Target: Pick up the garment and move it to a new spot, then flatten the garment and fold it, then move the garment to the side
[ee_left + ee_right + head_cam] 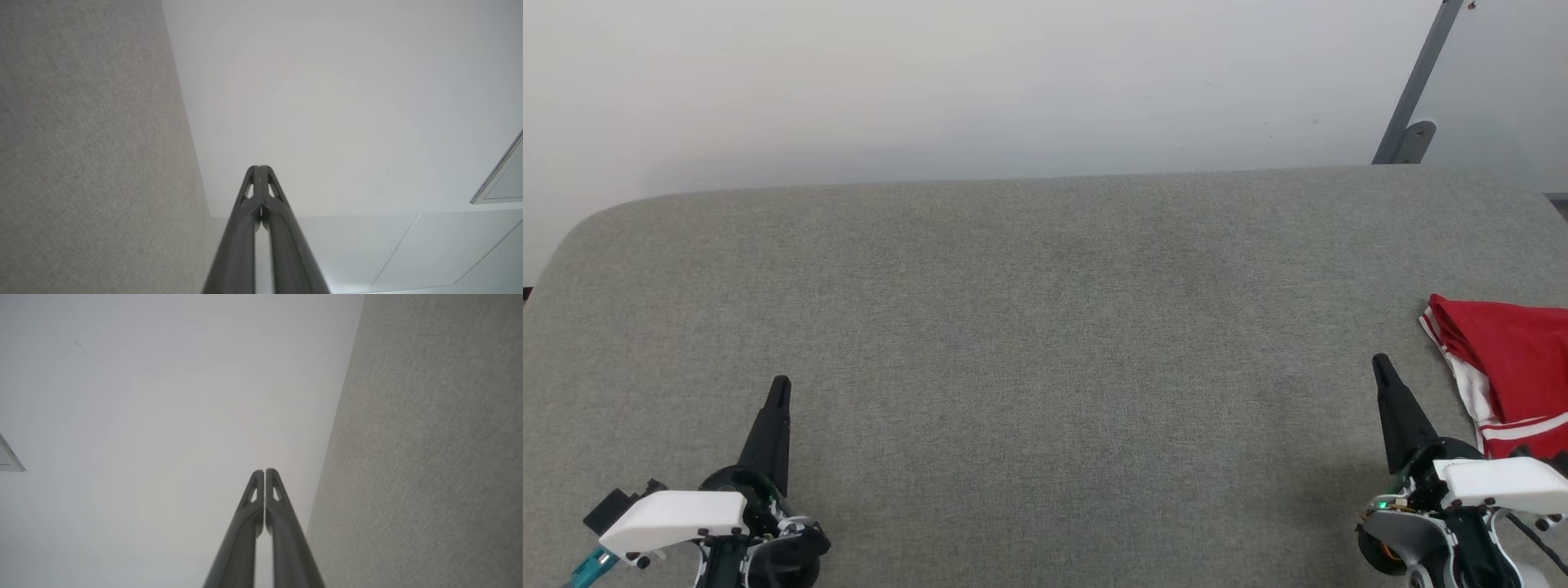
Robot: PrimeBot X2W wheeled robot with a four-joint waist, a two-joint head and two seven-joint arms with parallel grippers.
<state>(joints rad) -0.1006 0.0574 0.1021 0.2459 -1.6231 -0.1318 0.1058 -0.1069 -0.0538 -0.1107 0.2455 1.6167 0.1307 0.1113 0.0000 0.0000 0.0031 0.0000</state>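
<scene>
Red jersey cloth with white striped trim, the garment (1515, 359) lies bunched at the far right of the grey upholstered surface (1045, 327). It is cut off by the head view's right edge and partly hidden behind the white wrist housing (1499, 482). The right gripper (1380, 361) hovers just beside it, on the side nearer the middle of the surface, its fingers pressed together with nothing between them. The left gripper (781, 384) is well apart at the lower left, likewise closed and empty. Both wrist views show paired fingertips meeting against a pale wall (931, 82).

Whether the shirt is folded or merely heaped cannot be told from the part that shows. Several things could go wrong, I judge. A reach with closed fingers would shove the cloth rather than pinch it, possibly off the right side, whose edge is out of view. A pinch on a loose fold may take only one layer, so the shirt drags and twists. With so much of it outside the head view, choosing a grasp point is guesswork.
</scene>
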